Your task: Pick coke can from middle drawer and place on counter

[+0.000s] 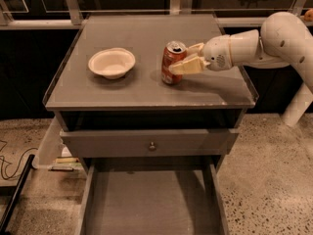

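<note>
The red coke can (172,65) stands upright on the grey counter (146,31), right of centre. My gripper (181,58) reaches in from the right. Its cream fingers (188,65) sit on either side of the can, opening around it, one behind and one in front. The can's base rests on the counter top. The middle drawer (146,202) is pulled out at the bottom of the view, and its grey floor is bare.
A cream-white shallow bowl (111,62) sits on the counter's left half. The drawer above the open one, with a small round knob (152,145), sticks out slightly. My white arm (283,38) spans the counter's right edge. Speckled floor surrounds the cabinet.
</note>
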`<state>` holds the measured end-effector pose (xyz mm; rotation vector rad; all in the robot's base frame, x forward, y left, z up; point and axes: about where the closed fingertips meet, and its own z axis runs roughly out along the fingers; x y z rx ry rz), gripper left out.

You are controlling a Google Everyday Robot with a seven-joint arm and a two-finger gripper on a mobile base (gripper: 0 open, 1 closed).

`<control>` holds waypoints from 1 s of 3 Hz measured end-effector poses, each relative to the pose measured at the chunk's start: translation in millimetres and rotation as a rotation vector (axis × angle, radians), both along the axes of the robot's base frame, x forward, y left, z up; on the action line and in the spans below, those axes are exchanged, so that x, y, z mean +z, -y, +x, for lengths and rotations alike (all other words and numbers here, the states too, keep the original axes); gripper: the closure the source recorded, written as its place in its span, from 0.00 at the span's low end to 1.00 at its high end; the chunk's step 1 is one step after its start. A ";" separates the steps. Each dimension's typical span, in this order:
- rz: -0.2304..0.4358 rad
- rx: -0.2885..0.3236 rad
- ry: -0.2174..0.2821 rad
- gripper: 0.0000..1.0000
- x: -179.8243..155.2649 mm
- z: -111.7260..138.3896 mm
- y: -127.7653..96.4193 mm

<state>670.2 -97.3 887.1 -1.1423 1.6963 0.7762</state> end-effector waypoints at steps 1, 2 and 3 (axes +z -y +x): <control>0.000 0.000 0.000 0.12 0.0 0.0 0.0; 0.000 0.000 0.000 0.00 0.0 0.0 -0.1; 0.000 0.000 0.000 0.00 0.0 0.0 -0.1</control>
